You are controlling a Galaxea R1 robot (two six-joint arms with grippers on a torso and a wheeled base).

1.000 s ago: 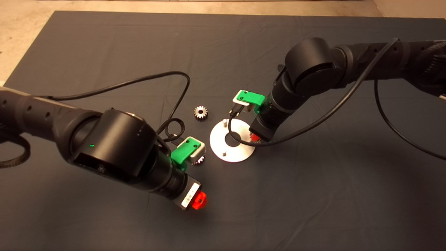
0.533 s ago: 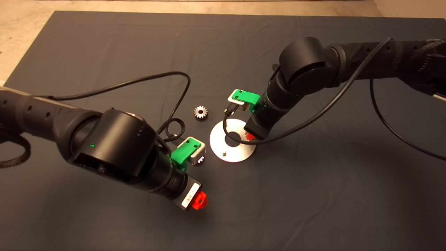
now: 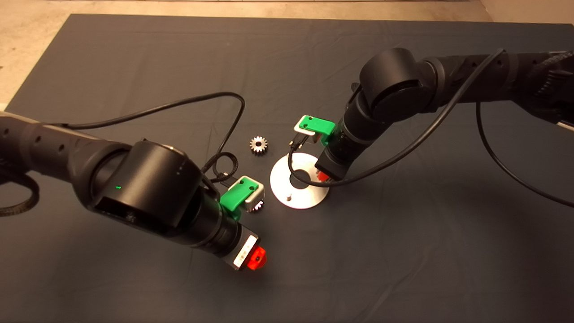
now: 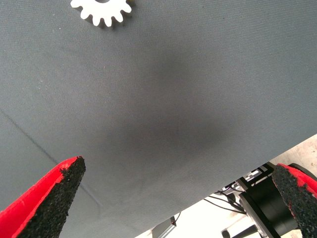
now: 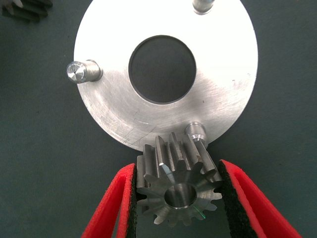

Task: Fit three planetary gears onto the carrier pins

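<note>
A dark mat [image 3: 134, 54] covered the bench, seen from above. Near its middle lay a flat, shiny round metal disc [image 3: 309, 197] with a large centre hole. The right arm reached in from the right edge, and the right gripper [image 5: 178, 198] hovered over the disc's right side. In the right wrist view its two red fingers [image 5: 116, 208] were clamped on a silver planetary gear [image 5: 177, 186], one black pad pressed against each side of the teeth. The gear hung tilted just beside one carrier pin [image 5: 194, 131] at the disc's edge, its bore not yet over the pin. Two more carrier pins [image 5: 79, 72] stood upright elsewhere on the disc, both bare.

A second planetary gear [image 3: 258, 145] lay flat on the mat, near the disc on its upper left. A third gear [image 3: 258, 206] peeked out from under the left arm's green camera bracket, just left of the disc.

The left gripper [image 3: 255, 260] hung lower left of the disc, above bare mat, its fingers [image 4: 49, 198] spread wide and holding nothing.
</note>
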